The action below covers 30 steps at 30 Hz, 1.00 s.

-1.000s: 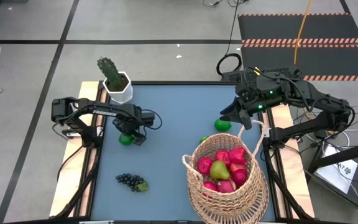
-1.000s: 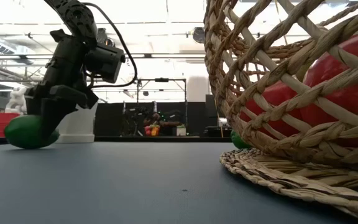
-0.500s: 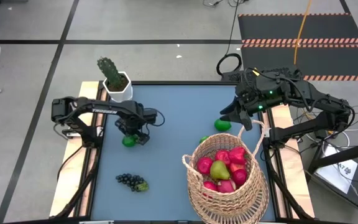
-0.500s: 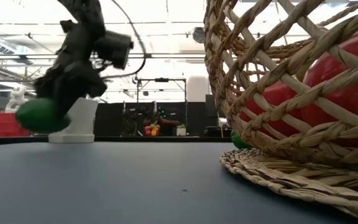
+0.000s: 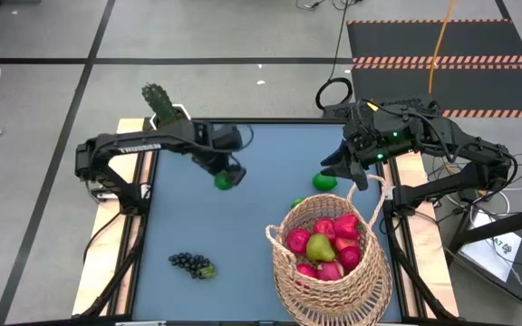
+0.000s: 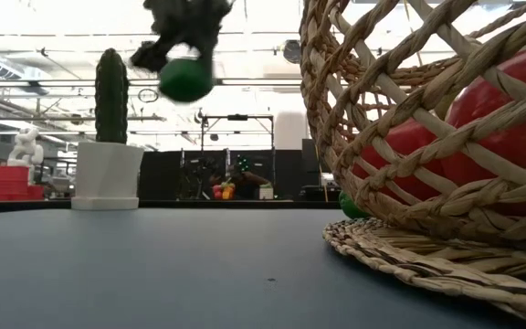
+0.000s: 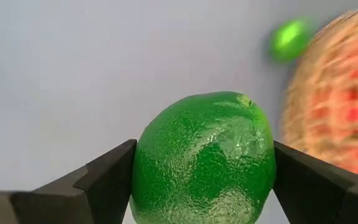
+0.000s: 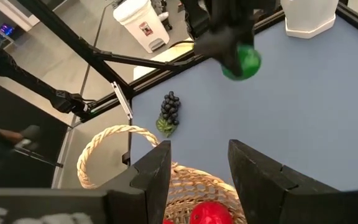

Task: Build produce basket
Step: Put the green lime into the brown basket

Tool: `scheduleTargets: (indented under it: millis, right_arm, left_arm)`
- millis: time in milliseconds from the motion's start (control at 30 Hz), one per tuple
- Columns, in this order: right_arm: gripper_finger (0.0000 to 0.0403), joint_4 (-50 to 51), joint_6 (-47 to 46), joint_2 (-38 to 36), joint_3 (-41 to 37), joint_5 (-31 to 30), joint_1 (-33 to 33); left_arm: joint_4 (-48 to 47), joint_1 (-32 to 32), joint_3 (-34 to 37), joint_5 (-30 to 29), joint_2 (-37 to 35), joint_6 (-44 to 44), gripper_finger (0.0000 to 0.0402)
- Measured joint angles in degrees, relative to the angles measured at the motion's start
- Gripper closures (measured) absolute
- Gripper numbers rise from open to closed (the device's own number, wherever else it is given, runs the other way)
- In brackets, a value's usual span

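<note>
The left pincer [image 5: 226, 178] is gripping a green lime [image 7: 204, 158] between its two fingers, holding it in the air above the blue counter [image 5: 243, 235]. Beyond it and off to one side, the wicker basket [image 5: 329, 272] is sitting on the counter, filled with red apples [image 5: 345, 226] and a pear [image 5: 320, 245]. A second lime [image 5: 324, 182] is lying just beside the basket, and a grape bunch [image 5: 191, 264] is lying well apart from the left pincer. The right pincer [image 8: 194, 171] is hanging above the basket's handle [image 8: 114, 140], its fingers partly apart and holding nothing.
</note>
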<state>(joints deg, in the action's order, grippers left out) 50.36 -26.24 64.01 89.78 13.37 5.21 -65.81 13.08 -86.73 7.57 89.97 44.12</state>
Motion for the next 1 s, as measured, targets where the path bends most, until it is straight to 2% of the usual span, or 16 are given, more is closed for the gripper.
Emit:
scheduleTargets:
  millis: [233,467,733,1000]
  right_arm:
    - [0.0250,0.01,2.38,0.00,0.00,-2.93,0.00]
    - [0.0250,0.01,3.36,0.00,0.00,-4.70,0.02]
    - [0.0250,0.01,3.59,0.00,0.00,-4.92,0.03]
    - [0.0250,-1.47,4.66,0.00,0.00,-7.59,0.04]
  left_arm:
    - [6.60,0.00,-14.86,-3.22,0.00,-0.05,0.0077]
    - [17.38,0.68,-25.76,-5.69,0.00,-0.71,0.0077]
    - [27.04,1.16,-34.74,-5.31,0.00,-5.55,0.0077]
    - [29.73,1.16,-40.61,-3.04,0.00,-9.63,0.0077]
